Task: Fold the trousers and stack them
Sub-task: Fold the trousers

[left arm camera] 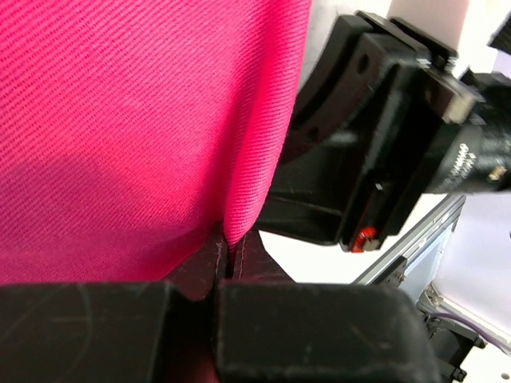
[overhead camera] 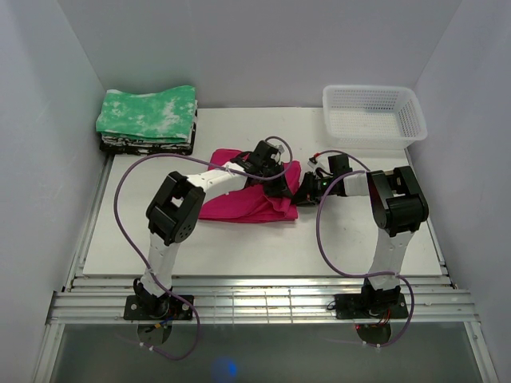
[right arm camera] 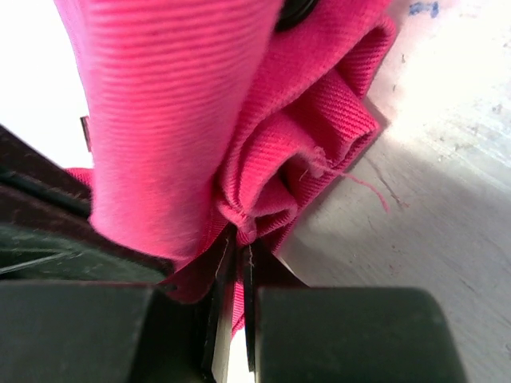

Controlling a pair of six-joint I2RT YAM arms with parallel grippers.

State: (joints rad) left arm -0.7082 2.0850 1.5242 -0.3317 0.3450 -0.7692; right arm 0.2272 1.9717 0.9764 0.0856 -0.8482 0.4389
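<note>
The magenta-pink trousers [overhead camera: 243, 199] lie bunched in the middle of the white table. My left gripper [overhead camera: 275, 182] is at their right end, shut on a fold of the fabric [left arm camera: 255, 159]; its jaws pinch the fold's lower edge in the left wrist view. My right gripper [overhead camera: 305, 193] is right beside it at the trousers' right edge, shut on a bunched hem of the fabric [right arm camera: 263, 191], which sits just above the table surface. The two grippers are nearly touching.
A folded green-and-white mottled cloth [overhead camera: 148, 116] sits on a dark stack at the back left. A white mesh basket [overhead camera: 374, 113] stands at the back right. The table's front edge [overhead camera: 263, 271] meets a metal rail near the arm bases.
</note>
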